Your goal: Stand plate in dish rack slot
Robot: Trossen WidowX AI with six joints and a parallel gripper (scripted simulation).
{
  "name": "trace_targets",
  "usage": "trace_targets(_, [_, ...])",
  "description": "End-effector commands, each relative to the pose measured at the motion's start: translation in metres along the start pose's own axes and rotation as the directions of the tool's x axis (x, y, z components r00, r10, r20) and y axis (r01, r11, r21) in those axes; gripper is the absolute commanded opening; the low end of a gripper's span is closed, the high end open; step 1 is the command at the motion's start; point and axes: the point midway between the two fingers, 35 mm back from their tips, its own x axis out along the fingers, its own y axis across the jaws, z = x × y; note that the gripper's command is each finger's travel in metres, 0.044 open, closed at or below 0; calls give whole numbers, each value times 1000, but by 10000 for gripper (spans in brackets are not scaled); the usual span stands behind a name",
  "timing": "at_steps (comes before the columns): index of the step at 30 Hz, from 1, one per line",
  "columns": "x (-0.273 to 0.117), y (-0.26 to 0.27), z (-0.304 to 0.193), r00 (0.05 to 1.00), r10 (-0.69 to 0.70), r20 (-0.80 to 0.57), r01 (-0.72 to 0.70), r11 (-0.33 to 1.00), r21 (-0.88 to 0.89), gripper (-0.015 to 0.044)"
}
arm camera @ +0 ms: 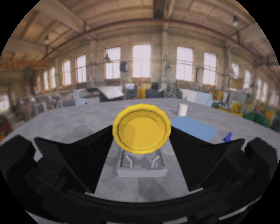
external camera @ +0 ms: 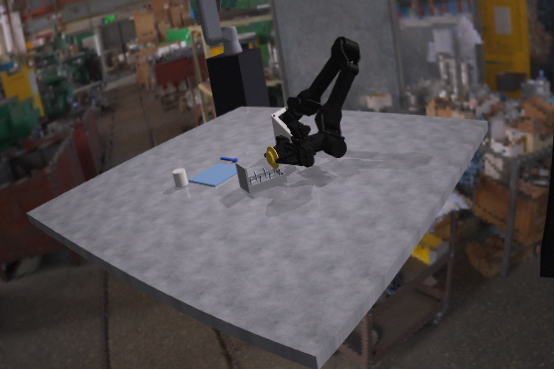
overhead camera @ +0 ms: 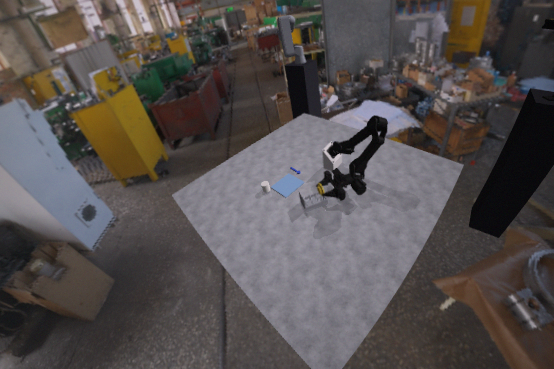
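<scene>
The yellow plate [overhead camera: 320, 188] [external camera: 272, 157] [arm camera: 142, 129] stands on edge, close to upright, between the fingers. My gripper [overhead camera: 323, 189] [external camera: 276, 158] [arm camera: 141, 129] is shut on it, one finger at each side of the rim in the wrist view. The grey dish rack [overhead camera: 301, 200] [external camera: 243, 178] [arm camera: 142, 172] stands on the table below and in front of the fingers. The plate is above the rack's end nearest the arm. Its lower rim looks close over the rails; whether it touches them or is in line with a slot, I cannot tell.
A flat blue square [overhead camera: 287, 185] [external camera: 215, 174] [arm camera: 194, 128] lies beyond the rack. A white cup [overhead camera: 265, 186] [external camera: 180, 177] [arm camera: 182, 109] and a small dark blue object [overhead camera: 295, 170] [external camera: 229, 159] [arm camera: 228, 136] are near it. A white box-like thing [overhead camera: 330, 157] [external camera: 280, 124] is behind the arm's wrist.
</scene>
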Motion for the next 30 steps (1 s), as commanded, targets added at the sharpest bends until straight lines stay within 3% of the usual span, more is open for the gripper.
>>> trace_targets(1, [5, -2, 0, 1000, -4, 0, 4, 1000, -9, 0])
trace_targets(27, [9, -4, -18, 1000, 0, -8, 0, 1000, -3, 0])
trace_targets(30, [9, -3, -18, 1000, 0, -7, 0, 1000, 0, 79])
